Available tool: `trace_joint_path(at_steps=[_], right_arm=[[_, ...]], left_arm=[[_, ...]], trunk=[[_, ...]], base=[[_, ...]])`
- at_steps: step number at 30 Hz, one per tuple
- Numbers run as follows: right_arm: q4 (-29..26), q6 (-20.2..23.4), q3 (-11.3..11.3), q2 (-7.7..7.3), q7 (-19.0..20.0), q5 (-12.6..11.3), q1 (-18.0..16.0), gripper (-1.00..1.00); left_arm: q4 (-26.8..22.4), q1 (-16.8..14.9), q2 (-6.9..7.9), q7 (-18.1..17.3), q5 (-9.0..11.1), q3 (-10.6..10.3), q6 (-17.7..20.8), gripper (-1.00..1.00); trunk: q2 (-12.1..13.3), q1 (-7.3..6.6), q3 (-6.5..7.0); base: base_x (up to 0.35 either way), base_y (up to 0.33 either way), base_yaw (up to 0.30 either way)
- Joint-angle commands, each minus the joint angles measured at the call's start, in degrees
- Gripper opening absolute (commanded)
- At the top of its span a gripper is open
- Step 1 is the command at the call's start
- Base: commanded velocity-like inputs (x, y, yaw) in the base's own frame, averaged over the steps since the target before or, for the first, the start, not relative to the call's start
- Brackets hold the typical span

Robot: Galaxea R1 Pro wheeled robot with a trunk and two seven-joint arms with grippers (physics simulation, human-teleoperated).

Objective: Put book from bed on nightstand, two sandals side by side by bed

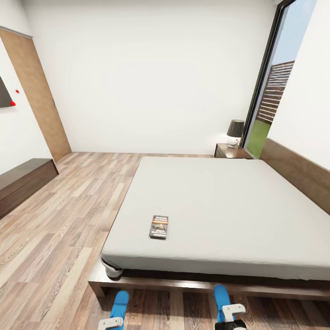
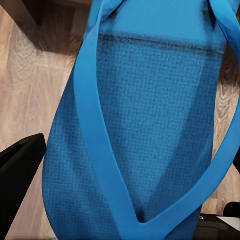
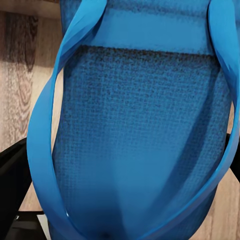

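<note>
Book: small dark paperback with an orange band [image 1: 158, 226] lies on the light-grey mattress of the dark-framed bed [image 1: 238, 206], near its near-left corner; not yet moved.
Nightstand: dark wooden cabinet [image 1: 229, 151] at the far right, carrying a lamp [image 1: 235, 132].
Left sandal: bright blue flip-flop [image 1: 120, 302] held by the left gripper [image 1: 111, 323], over the floor by the bed's near edge.
Right sandal: bright blue flip-flop [image 1: 222, 296] held by the right gripper [image 1: 233, 316]; well apart from the other.
Remaining, by judgement: set the sandals down together, then shift the book.

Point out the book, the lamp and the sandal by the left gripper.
book [image 1: 158, 226], head view, middle of its cover.
lamp [image 1: 235, 129], head view, on the dark shade.
sandal [image 1: 120, 303], head view, blue sole near the left gripper; [image 2: 150, 110], left wrist view, footbed.
</note>
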Motion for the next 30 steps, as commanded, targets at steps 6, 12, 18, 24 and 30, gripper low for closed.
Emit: trace_joint_path(at_steps=[6,12,18,24,30], right_arm=[[-0.12,0.38,0.45,-0.02,-0.30,0.06,-0.02,-1.00],[-0.19,0.37,0.44,-0.05,-0.31,0.07,-0.02,-1.00],[-0.24,0.38,0.34,-0.09,-0.30,-0.14,-0.02,-1.00],[0.02,0.41,0.23,-0.09,-0.29,-0.36,-0.02,-1.00],[0.18,0.59,-0.08,-0.12,-0.35,-0.59,-0.02,-1.00]], left_arm=[[0.05,-0.05,0.02,0.44,0.48,-0.56,-0.08,-1.00],[0.05,-0.05,0.04,0.31,0.48,-0.56,-0.06,-1.00],[0.05,-0.05,0.04,0.25,0.48,-0.56,0.00,-1.00],[0.06,-0.05,0.01,0.22,0.47,-0.58,1.99,-1.00],[0.06,-0.05,0.04,0.03,0.48,-0.57,3.87,-1.00]], trunk=[[-2.48,1.33,-1.15],[-4.88,2.65,-2.23],[-7.29,3.97,-3.31],[-9.70,5.28,-4.38],[-12.10,6.60,-5.46]], base=[[0.000,0.000,0.000],[0.000,0.000,0.000],[0.000,0.000,0.000],[0.000,0.000,0.000],[0.000,0.000,0.000]])
